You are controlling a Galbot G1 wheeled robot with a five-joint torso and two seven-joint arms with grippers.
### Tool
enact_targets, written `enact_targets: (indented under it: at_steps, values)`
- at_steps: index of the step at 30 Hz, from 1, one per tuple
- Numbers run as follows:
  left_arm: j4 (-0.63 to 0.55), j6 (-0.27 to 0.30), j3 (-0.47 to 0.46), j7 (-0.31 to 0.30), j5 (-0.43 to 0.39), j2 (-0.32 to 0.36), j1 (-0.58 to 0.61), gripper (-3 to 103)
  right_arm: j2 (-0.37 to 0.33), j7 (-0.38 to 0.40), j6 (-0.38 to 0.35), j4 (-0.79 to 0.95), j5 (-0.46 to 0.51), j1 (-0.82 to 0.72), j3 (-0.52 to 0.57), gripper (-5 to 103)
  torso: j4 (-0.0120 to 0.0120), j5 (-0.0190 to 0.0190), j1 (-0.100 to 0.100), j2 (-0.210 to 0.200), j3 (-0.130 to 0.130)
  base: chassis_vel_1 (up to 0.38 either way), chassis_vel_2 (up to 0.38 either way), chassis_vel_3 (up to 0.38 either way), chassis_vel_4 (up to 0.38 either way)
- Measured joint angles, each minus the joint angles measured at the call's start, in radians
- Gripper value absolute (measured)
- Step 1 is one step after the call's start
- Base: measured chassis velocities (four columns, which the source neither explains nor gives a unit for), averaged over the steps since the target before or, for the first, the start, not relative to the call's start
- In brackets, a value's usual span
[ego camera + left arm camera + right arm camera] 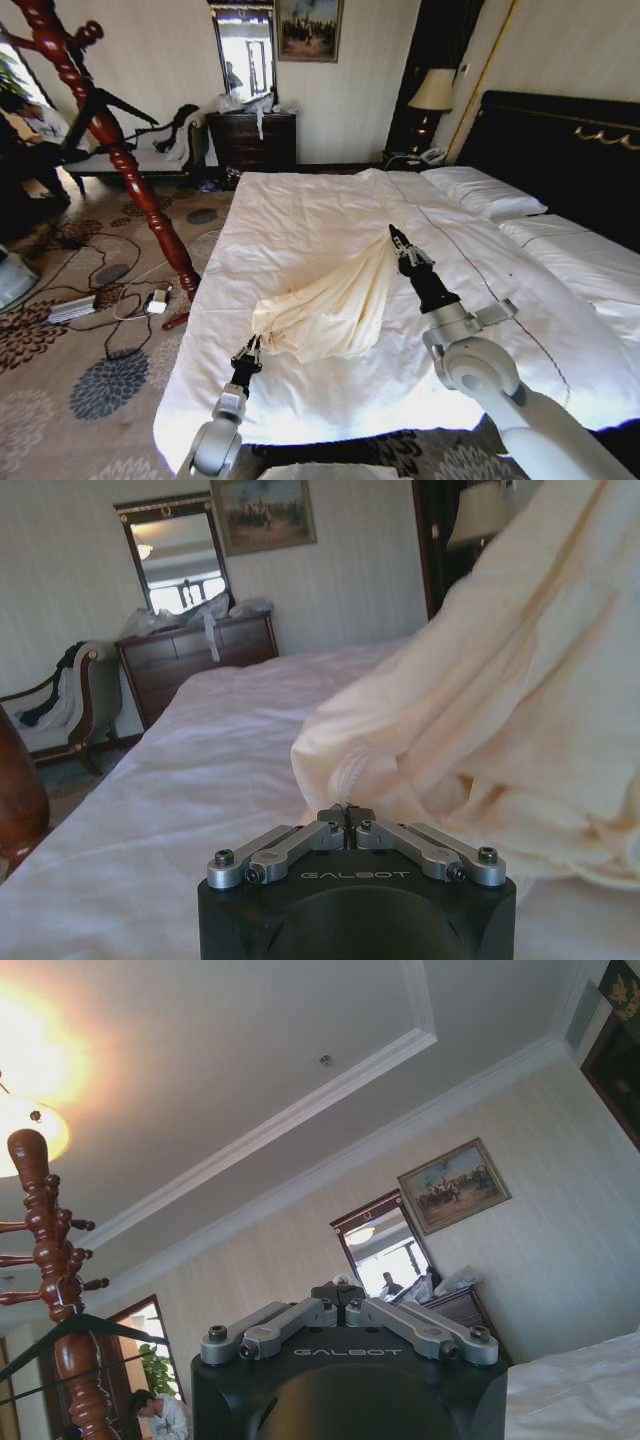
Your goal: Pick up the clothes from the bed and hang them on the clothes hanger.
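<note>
Both grippers, left (249, 352) and right (398, 241), pinch the cream garment (330, 305) between closed fingers, lifted above the bed (300, 215); black hanger (115, 105) awaits it.

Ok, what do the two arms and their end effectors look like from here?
Both arms have glossy white rounded shells near the base, then black forearms. The right end effector and left end effector are slim, with black and silver parts. In the wrist views each sits on a black housing marked GALBOT, with silver bolted linkage bars.
</note>
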Motion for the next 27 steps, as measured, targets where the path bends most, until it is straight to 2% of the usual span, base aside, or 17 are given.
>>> enact_targets:
  at_steps: [3,6,7,8,10,12,13,14,15,17,18,20,22,27]
  values:
    - [-0.049,-0.013,-0.005,0.02,-0.021,0.012,0.016,0,-0.001,0.002,0.003,-0.012,0.0,0.004,0.001,0,0.0,0.0,0.0,0.0,0.0,0.0,0.0,0.0,0.0]
    - [-0.174,-0.016,-0.019,0.077,-0.096,0.046,0.055,0,0.0,0.011,0.005,-0.046,0.003,0.017,0.001,0,0.0002,0.0003,0.0,0.0,0.0,0.0,0.0,0.0,0.0]
    - [-0.245,-0.01,-0.028,0.107,-0.146,0.064,0.071,0,0.0,0.015,0.006,-0.063,0.005,0.024,0.0,0,0.0002,-0.0005,0.0,0.0,0.0,0.0,0.0,0.0,0.0]
    - [-0.245,-0.01,-0.028,0.107,-0.146,0.064,0.071,0,0.0,0.015,0.006,-0.063,0.005,0.024,0.0,0,0.0002,-0.0005,0.0,0.0,0.0,0.0,0.0,0.0,0.0]
    - [-0.373,0.008,-0.054,0.149,-0.246,0.098,0.084,0,0.001,0.017,0.007,-0.094,0.006,0.035,-0.005,0,0.0001,0.0008,0.0,0.0,0.0,0.0,0.0,0.0,0.0]
    - [-0.491,0.047,-0.093,0.193,-0.369,0.138,0.087,0,0.002,0.017,0.009,-0.122,0.005,0.047,-0.01,0,-0.0002,0.0003,0.0,0.0,0.0,0.0,0.0,0.0,0.0]
    - [-0.491,0.047,-0.093,0.193,-0.369,0.138,0.087,0,0.002,0.017,0.009,-0.122,0.005,0.047,-0.01,0,-0.0002,0.0003,0.0,0.0,0.0,0.0,0.0,0.0,0.0]
    - [-0.529,0.068,-0.114,0.211,-0.418,0.152,0.085,0,0.003,0.017,0.009,-0.135,0.004,0.053,-0.012,0,-0.0002,0.0004,0.0,0.0,0.0,0.0,0.0,0.0,0.0]
    - [-0.58,0.099,-0.159,0.24,-0.507,0.174,0.078,0,0.004,0.017,0.01,-0.158,0.003,0.062,-0.015,0,0.0002,0.0003,0.0,0.0,0.0,0.0,0.0,0.0,0.0]
    - [-0.6,0.154,-0.241,0.259,-0.651,0.199,0.066,0,0.004,0.017,0.01,-0.183,0.003,0.07,-0.018,0,0.0001,0.0,0.0,0.0,0.0,0.0,0.0,0.0,0.0]
    - [-0.6,0.154,-0.241,0.259,-0.651,0.199,0.066,0,0.004,0.017,0.01,-0.183,0.003,0.07,-0.018,0,0.0001,0.0,0.0,0.0,0.0,0.0,0.0,0.0,0.0]
    - [-0.603,0.186,-0.325,0.259,-0.798,0.213,0.058,0,0.005,0.015,0.012,-0.2,0.003,0.074,-0.018,0,-0.0002,0.0002,0.0,0.0,0.0,0.0,0.0,0.0,0.0]
    - [-0.603,0.191,-0.347,0.25,-0.875,0.21,0.064,0,0.004,0.01,0.012,-0.201,0.002,0.074,-0.014,0,0.0001,0.0,0.0,0.0,0.0,0.0,0.0,0.0,0.0]
    - [-0.598,0.181,-0.316,0.239,-0.905,0.176,0.057,0,0.004,0.003,0.013,-0.199,0.002,0.087,-0.011,0,0.0003,-0.0001,0.0,0.0,0.0,0.0,0.0,0.0,0.0]
